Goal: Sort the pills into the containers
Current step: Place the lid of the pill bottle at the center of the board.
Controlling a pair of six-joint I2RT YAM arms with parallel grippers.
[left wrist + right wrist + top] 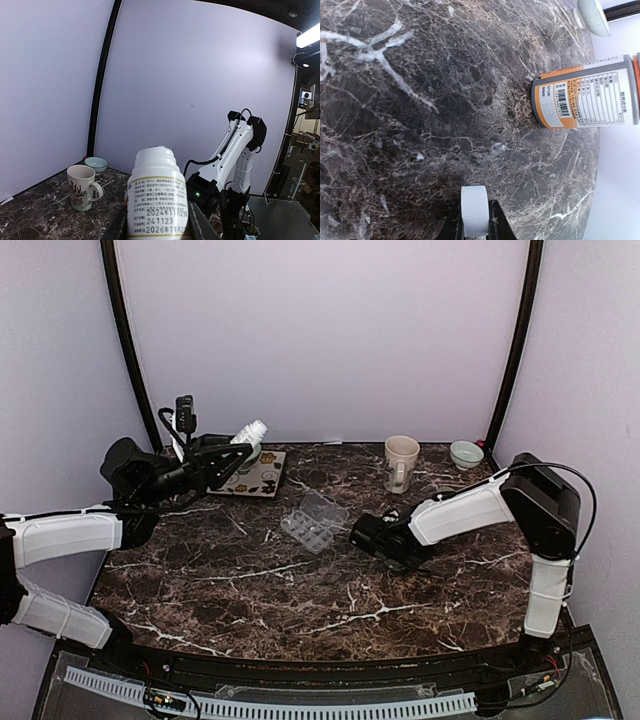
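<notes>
The left arm is reaching from the left edge toward the back of the table, its forearm raised. The left gripper (236, 452) is gripping a white bottle (157, 200) by its body and holding it tilted in the air above a patterned mat (262, 477). The right arm is stretching in low from the right side, elbow high and wrist down near the tabletop. The right gripper (475, 227) is pinching a small ribbed white cap (474, 207) between nearly closed fingers, just over the stone.

The table (300, 590) is dark brown marble with white veins, and pale lilac walls are enclosing it on three sides. A mug (401, 462) and a small bowl (466, 453) are standing at the back right. In the right wrist view, an orange bottle (585, 97) with a printed label is showing beyond the cap.

The clear pill organizer (314, 519) is lying near the middle of the table, its lid seemingly folded open. It is sitting just left of the right gripper and well apart from the raised left gripper and its bottle.
</notes>
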